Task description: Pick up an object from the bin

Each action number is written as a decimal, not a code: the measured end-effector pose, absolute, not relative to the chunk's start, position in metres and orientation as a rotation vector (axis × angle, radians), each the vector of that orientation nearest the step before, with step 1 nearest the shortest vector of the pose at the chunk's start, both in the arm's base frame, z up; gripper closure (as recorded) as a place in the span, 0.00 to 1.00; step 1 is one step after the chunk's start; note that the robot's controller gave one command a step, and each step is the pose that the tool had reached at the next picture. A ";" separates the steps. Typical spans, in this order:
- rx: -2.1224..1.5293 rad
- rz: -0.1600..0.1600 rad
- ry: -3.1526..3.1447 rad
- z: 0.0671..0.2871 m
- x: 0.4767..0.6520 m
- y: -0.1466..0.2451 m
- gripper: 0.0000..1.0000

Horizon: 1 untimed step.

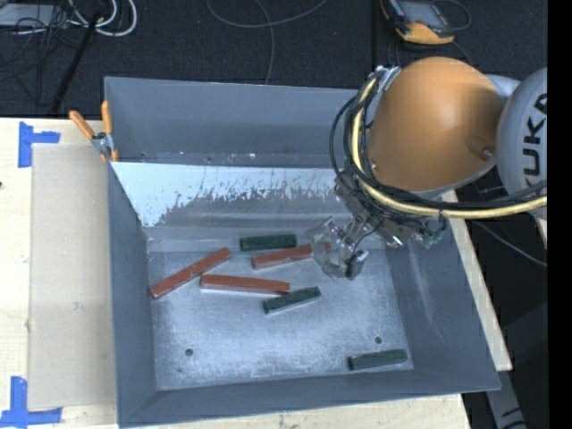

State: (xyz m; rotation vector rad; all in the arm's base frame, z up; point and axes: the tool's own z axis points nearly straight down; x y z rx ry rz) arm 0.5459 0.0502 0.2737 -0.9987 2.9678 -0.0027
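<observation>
**Gripper low near the bin's right wall, beside a red-brown bar**

It hangs close above the floor of the bin, just off the right end of a short red-brown bar. Whether it is spread or closed I cannot tell, and nothing shows clamped in it. A dark green bar lies near that bar on the back-wall side. A second green bar lies toward the front edge.

I judge this to be the approach step, with the grasp not yet made. The next move probably calls for a small shift toward the left wall to straddle the red-brown bar across its narrow width. The gripper should then close without catching the green bar behind.
</observation>
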 end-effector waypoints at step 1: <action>-0.781 0.004 3.050 0.167 0.552 0.065 1.00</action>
